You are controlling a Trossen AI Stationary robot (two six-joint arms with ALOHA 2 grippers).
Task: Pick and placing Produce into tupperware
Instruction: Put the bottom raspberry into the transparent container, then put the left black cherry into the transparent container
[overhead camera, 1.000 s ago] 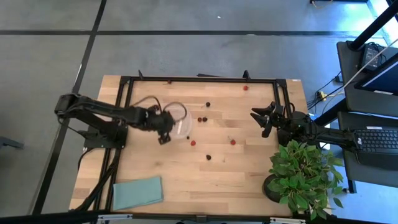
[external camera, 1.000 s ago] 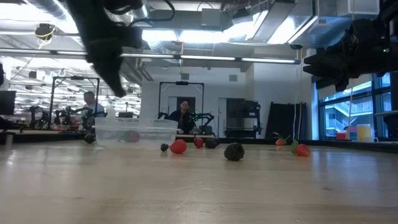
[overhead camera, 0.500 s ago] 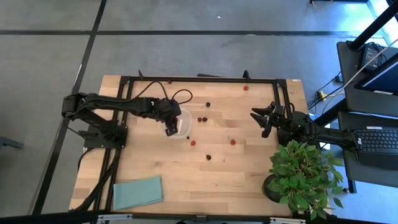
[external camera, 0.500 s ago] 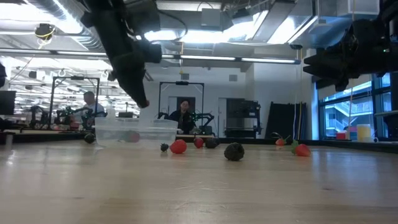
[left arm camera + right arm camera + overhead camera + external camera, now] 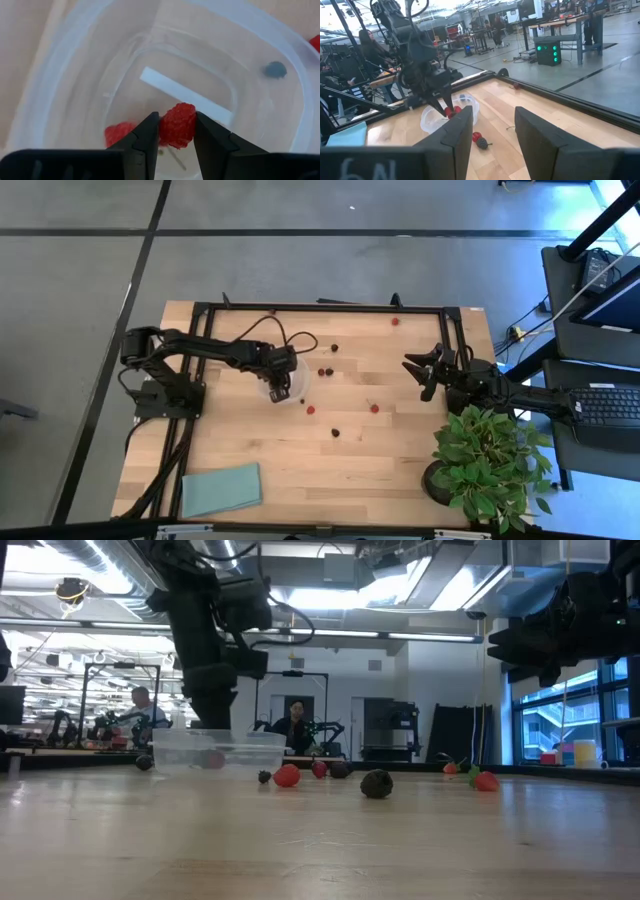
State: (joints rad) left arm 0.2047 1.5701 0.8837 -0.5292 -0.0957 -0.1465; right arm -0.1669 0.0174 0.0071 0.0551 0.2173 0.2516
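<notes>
The tupperware (image 5: 291,380), a clear shallow container, sits on the wooden table left of centre; one red berry (image 5: 117,134) lies inside it. My left gripper (image 5: 175,120) hangs over the container's inside, pointing down, shut on a red berry (image 5: 178,126). The low view shows the left gripper (image 5: 212,710) just above the tupperware (image 5: 220,752). More produce is scattered on the table: dark berries (image 5: 334,348), a red berry (image 5: 310,409) and another red berry (image 5: 374,408). My right gripper (image 5: 425,370) waits open near the table's right edge. My left gripper pinches the red berry by its two sides (image 5: 165,127), between the two fingers (image 5: 149,131). The fingers come from above, pointing down into the tupperware. The berry is lifted clear of the container's floor.
A dark berry (image 5: 275,70) and a red one (image 5: 315,42) lie just outside the container's wall. A teal cloth (image 5: 221,488) lies at the near left corner and a potted plant (image 5: 490,465) stands at the near right. A black frame (image 5: 320,308) borders the table.
My left gripper has moved toward the table's right, from the tupperware's left side to over its inside. It has swung from a slant to pointing straight down and has come lower. The tupperware and the scattered berries have stayed put.
</notes>
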